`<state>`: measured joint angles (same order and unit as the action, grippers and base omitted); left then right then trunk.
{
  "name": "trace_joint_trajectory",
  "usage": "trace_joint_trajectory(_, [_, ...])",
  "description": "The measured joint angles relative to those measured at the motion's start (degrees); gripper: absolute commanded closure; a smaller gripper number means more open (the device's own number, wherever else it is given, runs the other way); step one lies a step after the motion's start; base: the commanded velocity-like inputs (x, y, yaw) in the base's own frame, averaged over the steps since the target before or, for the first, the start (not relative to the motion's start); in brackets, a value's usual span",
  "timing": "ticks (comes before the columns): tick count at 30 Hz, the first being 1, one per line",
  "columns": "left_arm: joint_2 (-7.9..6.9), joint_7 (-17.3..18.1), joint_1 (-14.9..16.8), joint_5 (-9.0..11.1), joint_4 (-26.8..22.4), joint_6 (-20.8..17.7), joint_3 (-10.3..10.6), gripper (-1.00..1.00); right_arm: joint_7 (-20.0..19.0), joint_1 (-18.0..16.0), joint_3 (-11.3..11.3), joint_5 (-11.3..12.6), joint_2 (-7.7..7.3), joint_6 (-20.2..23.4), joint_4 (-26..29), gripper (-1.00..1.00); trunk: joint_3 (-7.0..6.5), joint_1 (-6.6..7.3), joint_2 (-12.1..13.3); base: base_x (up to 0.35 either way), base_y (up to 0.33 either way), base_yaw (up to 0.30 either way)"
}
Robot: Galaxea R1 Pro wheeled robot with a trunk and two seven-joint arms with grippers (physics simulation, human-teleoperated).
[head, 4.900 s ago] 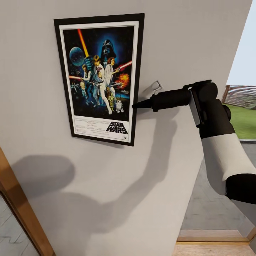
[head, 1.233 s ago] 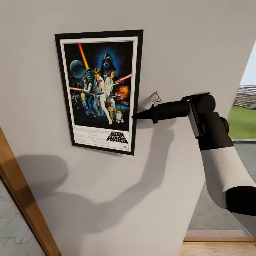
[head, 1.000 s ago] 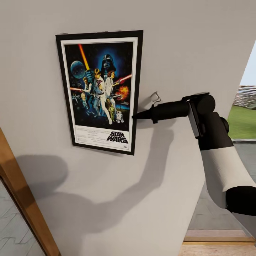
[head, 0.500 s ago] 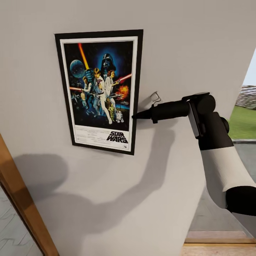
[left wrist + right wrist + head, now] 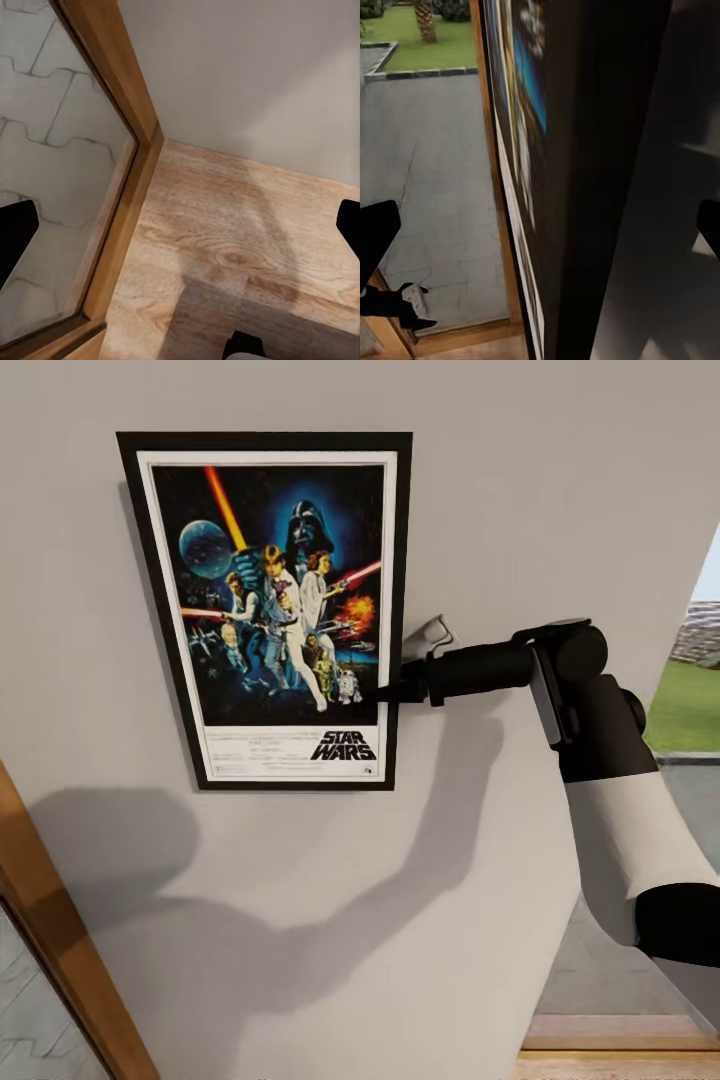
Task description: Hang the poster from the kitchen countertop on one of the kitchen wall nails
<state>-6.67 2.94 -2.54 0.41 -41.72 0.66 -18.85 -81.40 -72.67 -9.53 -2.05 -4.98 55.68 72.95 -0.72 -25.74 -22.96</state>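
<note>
- The right arm's smooth white cylindrical forearm shell (image 5: 640,840) is showing between glossy black joint housings.
- A rounded black wrist housing (image 5: 580,680) with a thin pale grey seam down its face is sitting above that shell.
- The matte black tapering right gripper (image 5: 400,690) is narrowing to a point.
- Black fingertips (image 5: 15,232) are showing at the left wrist view's edges.

Grey wall (image 5: 560,480), wooden doorframe (image 5: 124,142), plank floor (image 5: 247,240).
</note>
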Motion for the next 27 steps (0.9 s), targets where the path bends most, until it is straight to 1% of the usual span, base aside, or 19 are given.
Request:
trace_joint_trajectory(5, [-0.02,0.00,0.01,-0.01,0.00,0.05,-0.04,-1.00,0.52,0.01,-0.02,-0.92,-0.01,0.49,-0.23,-1.00,0.00,-0.05,0.07,-0.227,0.000,0.000])
trace_joint_trajectory(6, [-0.02,0.00,0.01,-0.01,0.01,0.05,-0.05,-1.00,0.82,0.01,0.00,-1.75,-0.03,-0.14,-0.27,-1.00,0.00,-0.07,0.11,-0.289,0.000,0.000])
trace_joint_trajectory(9, [-0.03,0.00,0.02,-0.01,0.01,0.05,-0.05,-1.00,6.69,0.02,-0.02,-1.83,-0.01,-0.18,-0.19,-1.00,0.01,-0.07,0.11,-0.243,0.000,0.000])
trace_joint_trajectory(11, [-0.04,0.00,0.02,-0.01,0.01,0.06,-0.06,-1.00,8.60,0.02,-0.07,-1.65,-0.01,-0.08,-0.08,-1.00,0.01,-0.06,0.11,-0.119,0.000,0.000])
trace_joint_trajectory(14, [-0.03,0.00,0.01,-0.01,0.00,0.06,-0.07,-1.00,10.27,0.02,-0.09,-1.45,-0.02,0.12,-0.01,-1.00,0.01,-0.05,0.11,-0.111,0.000,0.000])
trace_joint_trajectory(16, [-0.03,0.00,0.01,-0.01,-0.01,0.06,-0.09,-1.00,12.53,0.13,-0.16,-1.28,-0.02,0.14,0.58,-1.00,0.01,-0.06,0.10,-0.270,0.000,0.000])
trace_joint_trajectory(17, [-0.04,0.00,0.00,0.00,-0.01,0.06,-0.08,-1.00,12.77,0.26,-0.17,-1.21,-0.03,0.15,0.97,-1.00,0.00,-0.05,0.07,-0.235,0.000,0.000])
trace_joint_trajectory(18, [-0.04,0.00,0.01,-0.01,0.00,0.06,-0.07,-1.00,1.77,1.00,-0.18,-0.28,0.00,0.56,2.46,-1.00,0.00,-0.05,0.07,-0.150,0.000,0.000])
trace_joint_trajectory(19, [-0.04,0.00,0.01,0.00,0.00,0.06,-0.07,-1.00,-0.25,2.19,-0.20,-0.31,0.00,0.47,4.69,-1.00,0.01,-0.03,0.05,-0.120,0.000,0.000])
trace_joint_trajectory(20, [-0.04,0.00,0.01,0.00,0.00,0.04,-0.07,-1.00,-0.51,2.82,-0.22,-0.35,0.01,0.44,5.89,-1.00,0.01,-0.04,0.07,-0.062,0.000,0.000])
trace_joint_trajectory(21, [-0.04,0.00,0.01,0.00,0.00,0.05,-0.07,-1.00,-0.91,4.77,-0.29,-0.28,0.05,0.39,8.42,-1.00,0.01,-0.03,0.05,-0.039,0.000,0.000])
trace_joint_trajectory(22, [-0.04,0.00,0.01,0.00,0.00,0.05,-0.07,-1.00,-1.08,6.56,-0.32,-0.30,0.04,0.14,9.54,-1.00,0.01,-0.03,0.07,-0.020,0.000,0.000])
trace_joint_trajectory(23, [-0.04,0.00,0.01,0.00,0.00,0.05,-0.07,-1.00,-1.45,9.81,-0.35,-0.29,0.02,-1.67,10.56,-1.00,0.02,-0.02,0.06,-0.016,0.000,0.000])
trace_joint_trajectory(25, [-0.04,0.00,0.01,0.00,0.00,0.05,-0.07,-1.00,-2.11,12.65,-0.36,-0.30,0.01,-4.08,10.97,-1.00,0.01,-0.02,0.07,-0.010,0.000,0.000])
trace_joint_trajectory(26, [-0.04,0.00,0.01,0.00,-0.01,0.05,-0.08,-1.00,-3.40,16.86,-0.33,-0.32,0.00,-7.91,11.26,-1.00,0.02,-0.01,0.05,-0.005,0.000,0.000])
trace_joint_trajectory(27, [-0.04,0.00,0.01,0.00,0.00,0.05,-0.07,-1.00,-3.76,18.96,-0.30,-0.37,-0.01,-9.25,11.32,-1.00,0.02,-0.03,0.09,-0.003,0.000,0.000])
